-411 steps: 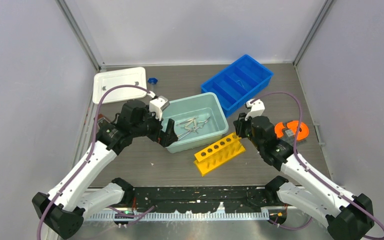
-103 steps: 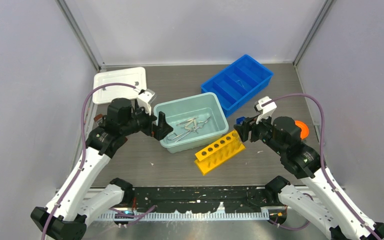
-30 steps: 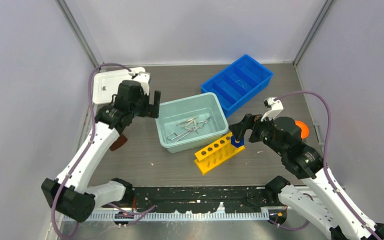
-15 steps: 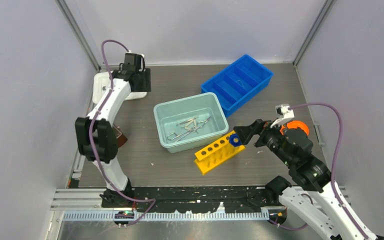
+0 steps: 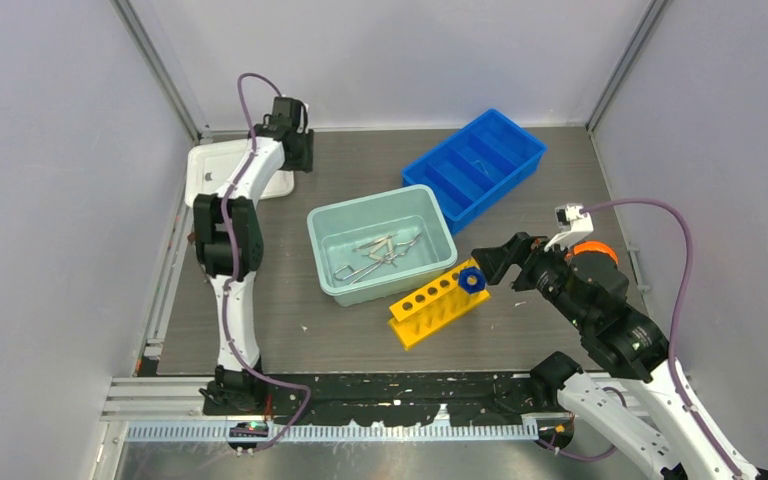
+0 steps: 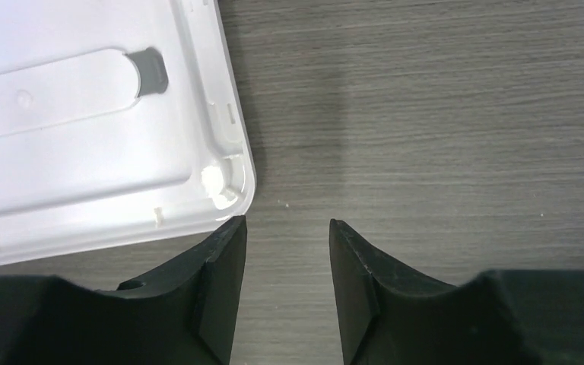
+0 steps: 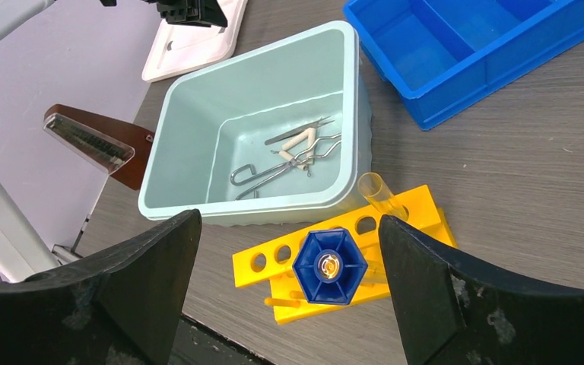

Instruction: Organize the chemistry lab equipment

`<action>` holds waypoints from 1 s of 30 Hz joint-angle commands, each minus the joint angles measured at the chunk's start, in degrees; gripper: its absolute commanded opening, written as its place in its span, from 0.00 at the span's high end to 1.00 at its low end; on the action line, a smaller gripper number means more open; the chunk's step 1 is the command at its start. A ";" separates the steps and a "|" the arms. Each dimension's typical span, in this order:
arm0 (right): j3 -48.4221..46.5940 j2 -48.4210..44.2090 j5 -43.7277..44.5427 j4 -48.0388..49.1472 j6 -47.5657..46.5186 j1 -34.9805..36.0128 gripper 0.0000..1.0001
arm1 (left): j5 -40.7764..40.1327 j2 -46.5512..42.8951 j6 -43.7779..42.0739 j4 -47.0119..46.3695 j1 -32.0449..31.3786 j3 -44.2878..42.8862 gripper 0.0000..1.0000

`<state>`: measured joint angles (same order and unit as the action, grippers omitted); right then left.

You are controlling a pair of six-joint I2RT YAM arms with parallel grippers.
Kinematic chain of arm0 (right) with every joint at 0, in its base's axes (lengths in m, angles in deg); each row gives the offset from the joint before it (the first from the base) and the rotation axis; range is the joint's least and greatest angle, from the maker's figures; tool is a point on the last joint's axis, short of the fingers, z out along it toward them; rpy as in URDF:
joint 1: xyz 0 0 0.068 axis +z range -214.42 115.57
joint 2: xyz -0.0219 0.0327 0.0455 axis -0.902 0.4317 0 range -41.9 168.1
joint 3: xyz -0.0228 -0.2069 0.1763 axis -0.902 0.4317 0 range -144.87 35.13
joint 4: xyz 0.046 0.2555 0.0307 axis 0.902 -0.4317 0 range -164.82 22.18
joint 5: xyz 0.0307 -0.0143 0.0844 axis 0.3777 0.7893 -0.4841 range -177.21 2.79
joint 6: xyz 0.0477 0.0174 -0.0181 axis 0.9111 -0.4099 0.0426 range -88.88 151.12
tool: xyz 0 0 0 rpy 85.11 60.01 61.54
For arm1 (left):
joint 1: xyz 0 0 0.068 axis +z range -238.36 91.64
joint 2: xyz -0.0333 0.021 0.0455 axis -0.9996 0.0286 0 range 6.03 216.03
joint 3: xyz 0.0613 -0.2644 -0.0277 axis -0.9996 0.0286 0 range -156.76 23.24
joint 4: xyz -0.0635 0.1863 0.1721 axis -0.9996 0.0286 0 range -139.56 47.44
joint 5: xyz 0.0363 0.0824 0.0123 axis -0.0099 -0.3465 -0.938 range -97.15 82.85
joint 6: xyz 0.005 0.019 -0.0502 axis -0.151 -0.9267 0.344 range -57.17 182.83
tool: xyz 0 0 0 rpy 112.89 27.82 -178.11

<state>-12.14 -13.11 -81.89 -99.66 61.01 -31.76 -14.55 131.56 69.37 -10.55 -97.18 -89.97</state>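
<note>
The tube with a blue cap (image 7: pixel 329 266) stands upright in a yellow rack (image 7: pixel 424 209), between the fingers of the right gripper (image 7: pixel 287 224). Those fingers are spread wide and released, touching neither tube nor rack. A bare clear tube (image 7: pixel 374 190) leans in a hole just past the capped one.

Beyond the fingertips, the thin metal tools (image 7: pixel 289 156) lie in a heap on the floor of a teal tub (image 7: pixel 175 152). Farther out and to that gripper's right sits a blue tray (image 7: pixel 414 57).

The left gripper (image 6: pixel 287 226) hangs at the far left corner of the table. Its fingers are partly apart with nothing between them, over bare wood. The corner of a white lid (image 6: pixel 84 137) is just beside its left fingertip.

The table (image 6: pixel 441 114) is grey-brown with a fine wood grain. Plain pale walls (image 5: pixel 50 200) close it in on three sides, with metal posts (image 5: pixel 160 70) at the back corners.
</note>
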 commanded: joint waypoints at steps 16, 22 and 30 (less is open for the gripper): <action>-4.58 -1.59 7.09 -4.88 1.50 0.07 0.08 | 3.46 10.52 -1.19 0.43 2.95 -6.83 0.64; -4.39 -1.31 6.88 -4.81 2.21 0.03 0.08 | 4.65 11.24 -2.20 0.23 3.02 -5.93 0.74; -4.24 -0.70 6.24 -3.73 3.01 0.04 0.08 | 6.13 9.93 -3.16 0.41 3.02 -4.68 0.94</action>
<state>-14.48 -14.48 -76.21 -105.64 63.15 -31.76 -10.95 142.76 66.97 -9.96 -94.28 -94.95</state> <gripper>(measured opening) 0.918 0.102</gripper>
